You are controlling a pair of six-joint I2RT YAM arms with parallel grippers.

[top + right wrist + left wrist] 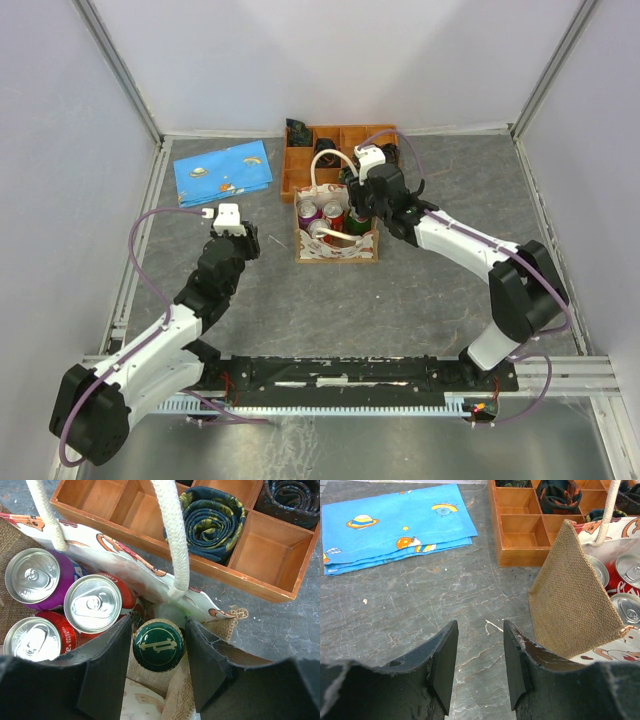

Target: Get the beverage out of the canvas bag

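Now the jaws of our right gripper stand open around the green-capped bottle inside the small cream canvas bag; left of it, our left gripper is open, empty.

Left hand: jaws apart, well above grey counter | 11 o'clock: folded blue planet-print cloth | 1 o'clock: orange compartment tray | 3 o'clock: canvas bag, red cans inside

Tabletop: dark grey slate-look surface, pale veins, fine scratches. Plain white walls on three sides. Aluminium frame posts rise at back corners. Aluminium rail and black mounting bar along near edge; brushed metal sheet beyond it. Light even, diffuse; shadows soft.
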